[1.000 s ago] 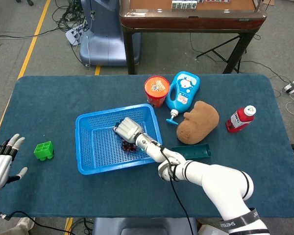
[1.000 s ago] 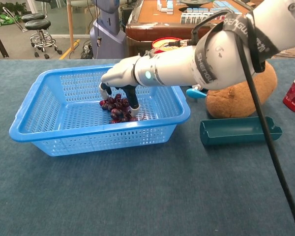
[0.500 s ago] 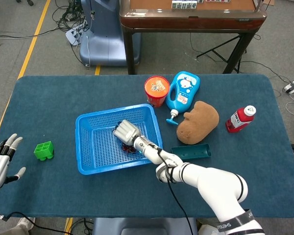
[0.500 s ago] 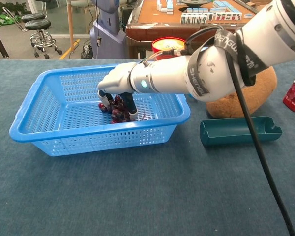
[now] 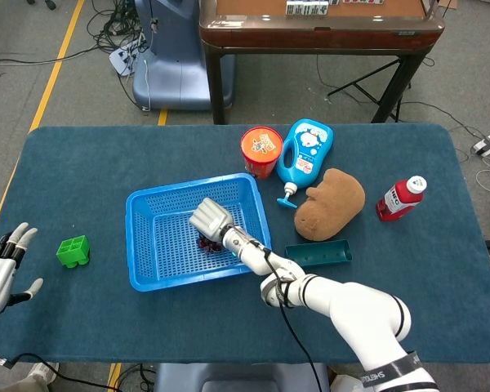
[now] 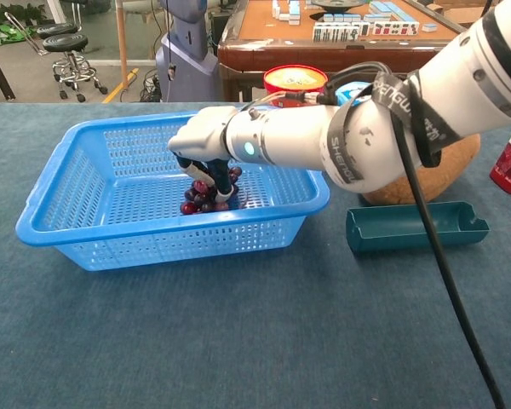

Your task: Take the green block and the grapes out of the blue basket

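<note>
The right robot hand (image 6: 203, 146), mid-frame, points downward with fingers curled closed, its white forearm stretching toward lower right. The left robot hand (image 5: 2, 265), at the left edge, lies spread and empty.

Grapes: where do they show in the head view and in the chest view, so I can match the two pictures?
Head view: the grapes are a dark cluster mostly hidden under the right hand, right of centre inside the blue basket.
Chest view: the grapes hang below the right hand's closed fingers, above the basket floor, right of the basket's centre.
Shared landmark: the blue basket.
</note>
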Robot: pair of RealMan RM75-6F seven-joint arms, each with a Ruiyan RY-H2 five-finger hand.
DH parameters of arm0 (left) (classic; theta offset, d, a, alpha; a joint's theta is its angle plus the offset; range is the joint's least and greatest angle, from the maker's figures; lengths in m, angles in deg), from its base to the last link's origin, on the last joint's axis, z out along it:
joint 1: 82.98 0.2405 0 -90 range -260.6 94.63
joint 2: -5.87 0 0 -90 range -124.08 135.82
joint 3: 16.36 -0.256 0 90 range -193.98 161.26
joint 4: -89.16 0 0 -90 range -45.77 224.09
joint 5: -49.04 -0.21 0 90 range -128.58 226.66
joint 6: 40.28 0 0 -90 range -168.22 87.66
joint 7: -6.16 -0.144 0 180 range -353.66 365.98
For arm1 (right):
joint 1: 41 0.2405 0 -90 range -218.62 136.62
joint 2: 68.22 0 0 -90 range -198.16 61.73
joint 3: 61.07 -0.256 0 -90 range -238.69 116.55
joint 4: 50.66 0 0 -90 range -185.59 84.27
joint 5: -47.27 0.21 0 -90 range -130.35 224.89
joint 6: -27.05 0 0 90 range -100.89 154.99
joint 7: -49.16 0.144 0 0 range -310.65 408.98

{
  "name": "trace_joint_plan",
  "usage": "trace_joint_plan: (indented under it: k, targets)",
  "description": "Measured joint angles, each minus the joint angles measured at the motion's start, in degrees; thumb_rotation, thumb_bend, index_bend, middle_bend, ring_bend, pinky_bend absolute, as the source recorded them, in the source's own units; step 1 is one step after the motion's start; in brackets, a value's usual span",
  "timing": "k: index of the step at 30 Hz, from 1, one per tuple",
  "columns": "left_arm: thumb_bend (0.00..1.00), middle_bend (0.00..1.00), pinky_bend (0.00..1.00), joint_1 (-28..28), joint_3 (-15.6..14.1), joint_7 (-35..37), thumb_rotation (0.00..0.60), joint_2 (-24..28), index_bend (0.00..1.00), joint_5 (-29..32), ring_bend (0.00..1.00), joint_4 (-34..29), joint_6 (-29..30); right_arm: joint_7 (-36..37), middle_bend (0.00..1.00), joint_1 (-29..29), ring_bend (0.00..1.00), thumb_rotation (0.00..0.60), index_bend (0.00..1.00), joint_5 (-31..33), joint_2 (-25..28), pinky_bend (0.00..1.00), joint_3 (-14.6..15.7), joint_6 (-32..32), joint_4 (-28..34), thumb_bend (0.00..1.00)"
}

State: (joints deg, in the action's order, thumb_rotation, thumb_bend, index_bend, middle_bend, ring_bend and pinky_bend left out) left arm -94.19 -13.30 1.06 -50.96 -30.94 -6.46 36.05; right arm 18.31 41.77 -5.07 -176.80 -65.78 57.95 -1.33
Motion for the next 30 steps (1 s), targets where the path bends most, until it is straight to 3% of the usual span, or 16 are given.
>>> trace_joint_plan:
  k: [7,13,30]
  targets:
    - [0.3,0.02,0.15,0.18,0.13,0.12,0.6,0.04,0.0,0.27,0.07,0.0,0.23,1.99,0.57,-1.02,0.5,0.6,0.75,-2.63,0.14,0.64,-1.53,0.81,0.6,0.43]
    - [0.3,0.02,0.15,0.38,0.18,0.1,0.6,0.11,0.0,0.21,0.07,-0.1,0.6,3.04,0.58,-1.9,0.53,0.6,0.77,-4.71,0.28,0.71,-2.15,0.72,1.0,0.53]
    - [0.3,0.02,0.15,0.6,0.5,-0.06,0.6,0.23,0.0,0.37,0.07,-0.38,1.11,8.35,0.59,-4.2,0.55,0.6,0.77,-8.39,3.95,0.75,-6.69,3.29,5.1,0.58]
